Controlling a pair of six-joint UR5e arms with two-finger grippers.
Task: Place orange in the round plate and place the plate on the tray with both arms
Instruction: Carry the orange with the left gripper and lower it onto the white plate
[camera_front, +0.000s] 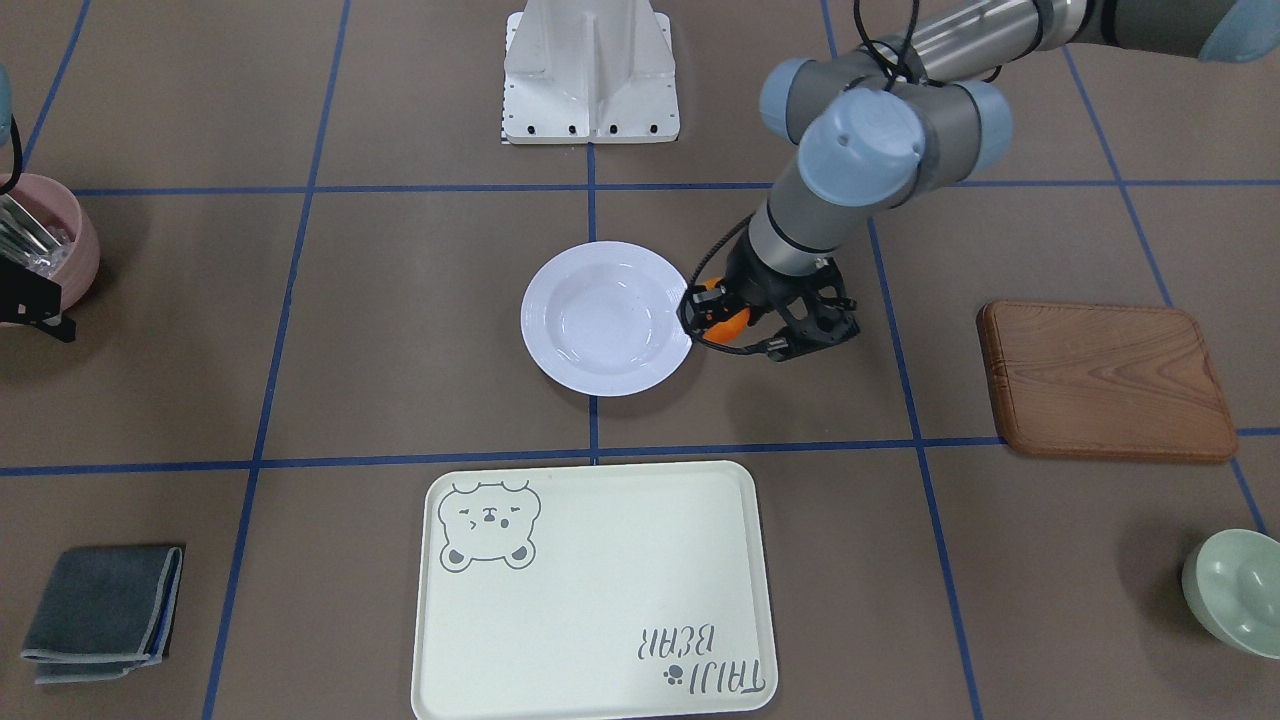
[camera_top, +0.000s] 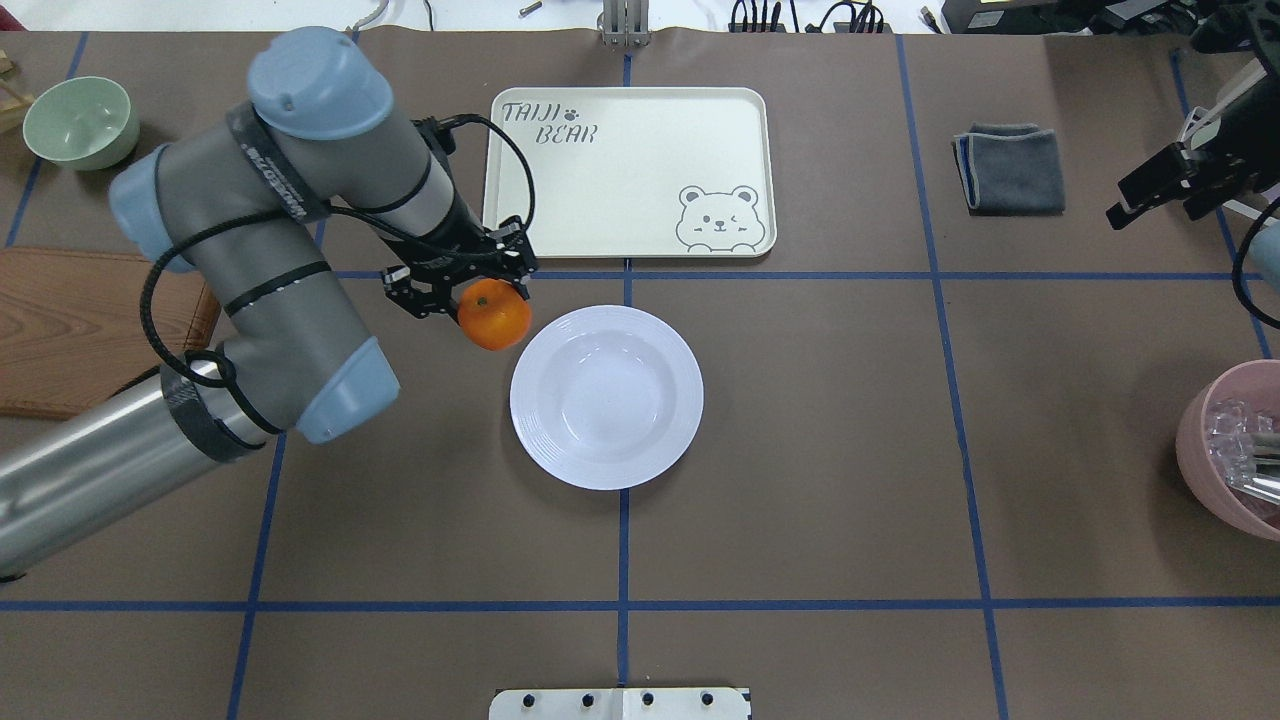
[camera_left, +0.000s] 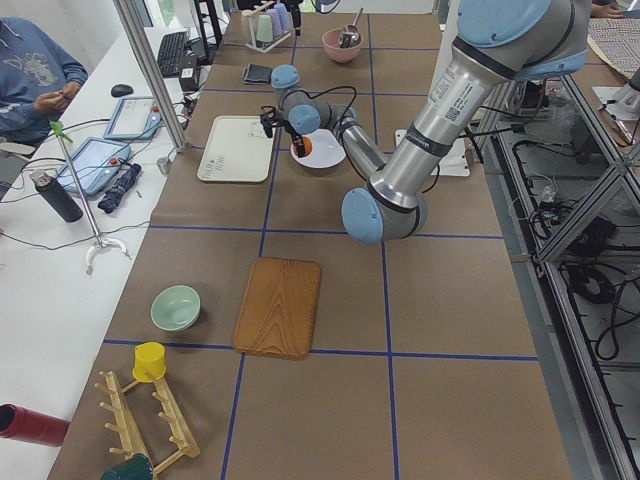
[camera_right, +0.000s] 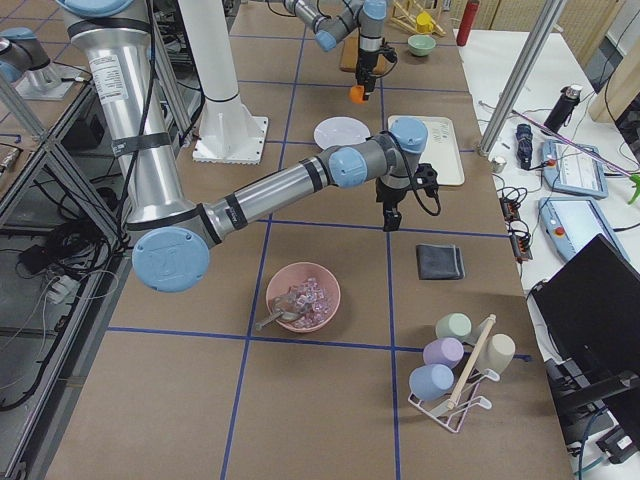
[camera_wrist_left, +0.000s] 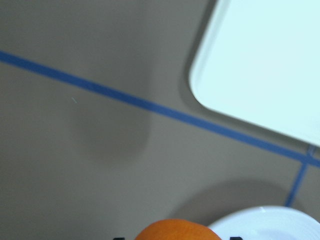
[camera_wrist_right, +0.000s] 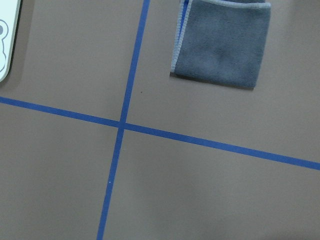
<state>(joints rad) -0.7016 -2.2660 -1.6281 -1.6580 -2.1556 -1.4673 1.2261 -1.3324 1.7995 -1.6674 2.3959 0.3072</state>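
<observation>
Orange (camera_top: 494, 314), whole overhead, half-hidden frontally, clenched in left end effector (camera_top: 472, 288) beside round plate (camera_top: 606, 396)

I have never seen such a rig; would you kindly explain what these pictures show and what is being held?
These are two jointed robot arms at a table. Two pictures look down from above, one behind the robot, one facing it; two look along the table from its ends; two come from wrist cameras. The left gripper holds a small orange just beside the empty white round plate. The cream tray with a bear drawing is empty too. Also there: a wooden board, a green bowl, a pink bowl and a folded grey cloth. The right gripper hangs near the cloth.
</observation>
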